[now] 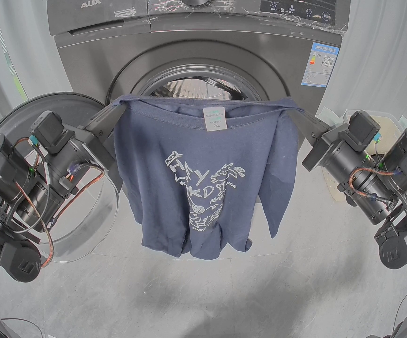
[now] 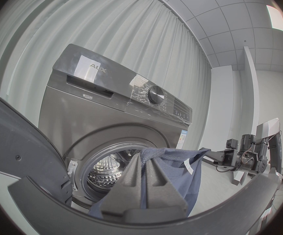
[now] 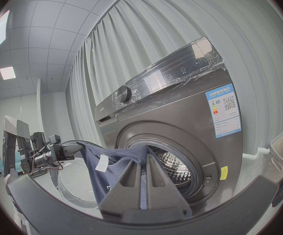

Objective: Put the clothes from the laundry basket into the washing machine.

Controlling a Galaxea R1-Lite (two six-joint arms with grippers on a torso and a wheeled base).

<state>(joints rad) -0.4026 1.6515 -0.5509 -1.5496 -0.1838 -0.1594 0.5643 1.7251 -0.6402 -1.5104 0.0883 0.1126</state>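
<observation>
Navy T-shirt (image 1: 199,174) hangs spread just before the washing machine (image 1: 95,52) and its open drum (image 1: 199,88). Left gripper (image 1: 114,106) and right gripper (image 1: 297,111) each pinch a shoulder. It looks soft, light and floppy, so the shoulders seem a sound hold, though the hem may trail.

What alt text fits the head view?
A navy T-shirt hangs stretched by its shoulders between the left gripper and right gripper, both shut on it, in front of the open drum of the grey washing machine. The door stands open on the robot's left; a laundry basket sits beyond the right arm.
</observation>
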